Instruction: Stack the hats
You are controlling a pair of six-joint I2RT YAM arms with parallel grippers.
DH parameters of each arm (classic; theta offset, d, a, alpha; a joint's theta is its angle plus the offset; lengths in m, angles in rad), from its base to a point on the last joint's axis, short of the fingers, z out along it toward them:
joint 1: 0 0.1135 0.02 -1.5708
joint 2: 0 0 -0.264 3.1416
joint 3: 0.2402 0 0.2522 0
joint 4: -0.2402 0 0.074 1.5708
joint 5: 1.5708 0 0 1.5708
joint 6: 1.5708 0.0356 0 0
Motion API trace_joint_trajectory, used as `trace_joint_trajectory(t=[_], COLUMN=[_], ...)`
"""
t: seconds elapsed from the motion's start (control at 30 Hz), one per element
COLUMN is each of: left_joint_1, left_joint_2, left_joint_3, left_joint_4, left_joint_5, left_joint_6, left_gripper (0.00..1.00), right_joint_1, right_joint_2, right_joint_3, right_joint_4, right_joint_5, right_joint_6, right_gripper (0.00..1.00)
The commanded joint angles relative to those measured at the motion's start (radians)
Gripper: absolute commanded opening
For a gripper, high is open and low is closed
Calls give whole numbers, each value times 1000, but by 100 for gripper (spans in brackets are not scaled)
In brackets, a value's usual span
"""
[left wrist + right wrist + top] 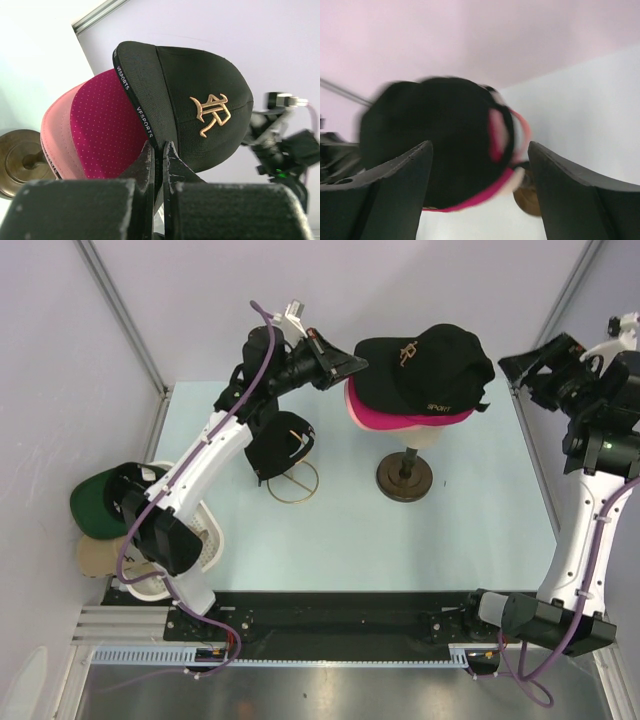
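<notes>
Three hats sit stacked on a mannequin head (428, 438) on a round-based stand (405, 480): light pink at the bottom (54, 125), magenta (105, 125) in the middle, and the black hat with the gold logo (430, 365) on top. My left gripper (352, 364) is shut on the black hat's brim (135, 85), with its fingertips (146, 155) pinching the brim's edge. My right gripper (518, 368) is open and empty, to the right of the stack. In its blurred view the black hat (435, 140) lies ahead between the open jaws. A dark green hat (95, 502) and a tan hat (98, 558) lie at the left edge.
A white mesh basket (208, 540) sits at the near left under my left arm. A dark cap-like thing (282, 445) rests on a gold wire ring stand (295, 483) left of the mannequin. Enclosure walls and metal posts ring the table.
</notes>
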Motion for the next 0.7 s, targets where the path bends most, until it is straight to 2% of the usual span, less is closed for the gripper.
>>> trace_joint_trajectory(t=[0.0,0.17,0.33,0.4,0.57,0.67], left_joint_1=[15,15,12,12,13,9], left_joint_2=[21,13,3,-1,4,7], left_joint_3=[-56,-60,-73,-72,-72,-76], left_joint_4=[-178,-182,-185,-188,-198,-211], left_joint_5=[-106,-129,-134,-138,-141,-141], left_joint_6=[112,122,122,126,132,143], left_gripper=[0,0,0,0,0,0], right_joint_1=[100,251,435,469,552,588], right_joint_2=[16,91,166,186,186,183], right_joint_3=[166,278,347,360,301,269], right_joint_4=[150,115,-2,-48,-103,-103], right_joint_5=[-19,44,245,335,504,531], right_joint_6=[40,-35,-161,-211,-288,-328], right_gripper=[83,84,84,85,88,89])
